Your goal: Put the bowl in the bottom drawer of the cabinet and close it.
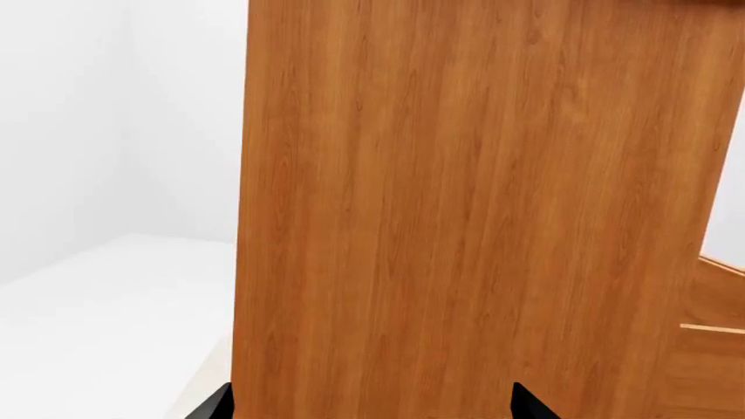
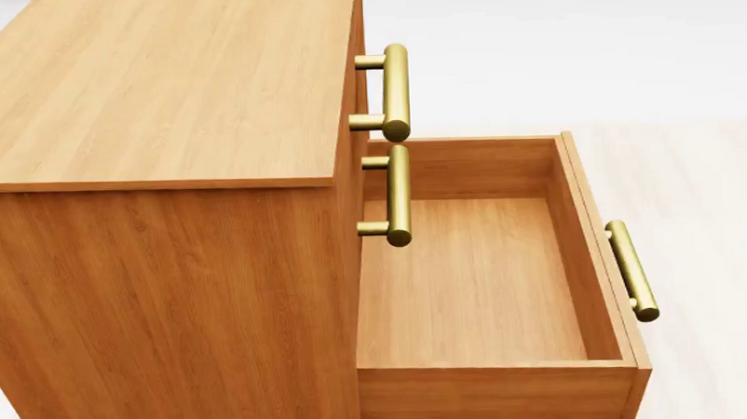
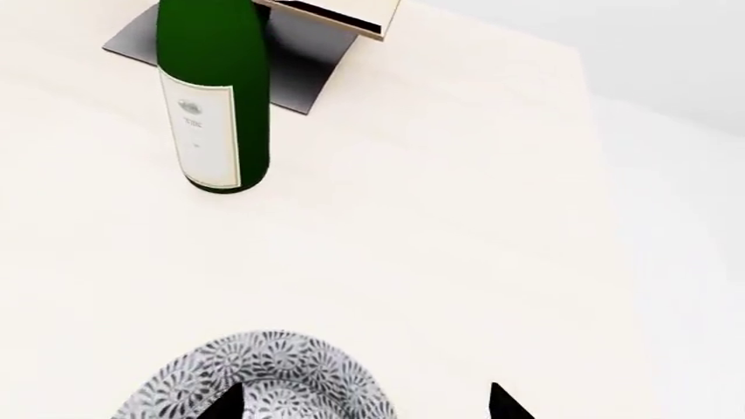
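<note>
Bottom drawer (image 2: 476, 280) open, bare — bowl (image 3: 262, 380) under right claw (image 3: 366, 406).

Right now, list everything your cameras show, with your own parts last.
cabinet: one, orange-brown wood, filling the head view's left.
bottom drawer: one, orange-brown, pulled open, nothing in it.
brass handles: three; two on the shut upper drawers, one on the open drawer's front.
bowl: one, white-grey with dark speckles, on the pale surface by the right gripper.
bottle: one, green with a white label, upright beyond the bowl.
dark base: one, behind the bottle, with a pale board over it.
left gripper: black tips, apart, facing the cabinet.
right gripper: black tips, apart, at the bowl.
</note>
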Motion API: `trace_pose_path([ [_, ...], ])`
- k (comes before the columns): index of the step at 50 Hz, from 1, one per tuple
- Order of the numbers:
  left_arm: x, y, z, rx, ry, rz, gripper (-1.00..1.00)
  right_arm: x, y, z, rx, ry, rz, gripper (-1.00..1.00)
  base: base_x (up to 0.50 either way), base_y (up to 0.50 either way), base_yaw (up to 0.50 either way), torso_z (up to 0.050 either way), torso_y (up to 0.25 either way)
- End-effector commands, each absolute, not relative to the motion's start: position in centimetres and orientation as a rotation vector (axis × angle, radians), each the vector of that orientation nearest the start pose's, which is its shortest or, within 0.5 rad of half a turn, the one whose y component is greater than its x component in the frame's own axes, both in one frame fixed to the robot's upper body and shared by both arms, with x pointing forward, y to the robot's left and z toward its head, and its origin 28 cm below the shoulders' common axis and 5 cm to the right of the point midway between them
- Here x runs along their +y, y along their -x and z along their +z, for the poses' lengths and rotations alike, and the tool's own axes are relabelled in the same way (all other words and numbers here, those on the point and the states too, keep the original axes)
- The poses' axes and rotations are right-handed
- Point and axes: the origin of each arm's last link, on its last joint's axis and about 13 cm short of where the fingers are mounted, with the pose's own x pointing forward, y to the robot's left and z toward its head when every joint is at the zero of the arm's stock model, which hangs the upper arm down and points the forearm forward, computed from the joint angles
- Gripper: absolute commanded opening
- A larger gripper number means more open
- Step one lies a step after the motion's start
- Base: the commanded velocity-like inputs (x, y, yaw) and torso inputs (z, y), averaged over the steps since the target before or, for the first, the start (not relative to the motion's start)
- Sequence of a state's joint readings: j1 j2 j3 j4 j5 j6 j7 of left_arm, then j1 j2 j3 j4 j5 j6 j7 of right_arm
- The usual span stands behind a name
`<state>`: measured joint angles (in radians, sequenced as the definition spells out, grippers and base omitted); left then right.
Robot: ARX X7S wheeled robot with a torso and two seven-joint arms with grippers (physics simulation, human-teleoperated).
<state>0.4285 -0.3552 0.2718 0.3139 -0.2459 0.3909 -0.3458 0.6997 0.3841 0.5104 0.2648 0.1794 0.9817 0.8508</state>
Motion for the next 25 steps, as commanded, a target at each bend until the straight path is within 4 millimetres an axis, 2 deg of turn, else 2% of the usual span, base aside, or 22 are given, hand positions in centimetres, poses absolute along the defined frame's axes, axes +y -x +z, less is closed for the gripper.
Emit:
trace_pose_path([
  [1,21.5,-10.6,3.1,-0.164,0.110,-0.001,1.00,-28.1,-29.1,12.4,0.564,-0.210,-1.290,1.00,0.00,0.00,0.00,0.000,0.000],
  [25,21.5,-10.7,2.9,-0.164,0.111,-0.001,1.00,-28.4,-29.2,11.3,0.641,-0.303,-1.285,1.00,0.00,0.00,0.00,0.000,0.000],
])
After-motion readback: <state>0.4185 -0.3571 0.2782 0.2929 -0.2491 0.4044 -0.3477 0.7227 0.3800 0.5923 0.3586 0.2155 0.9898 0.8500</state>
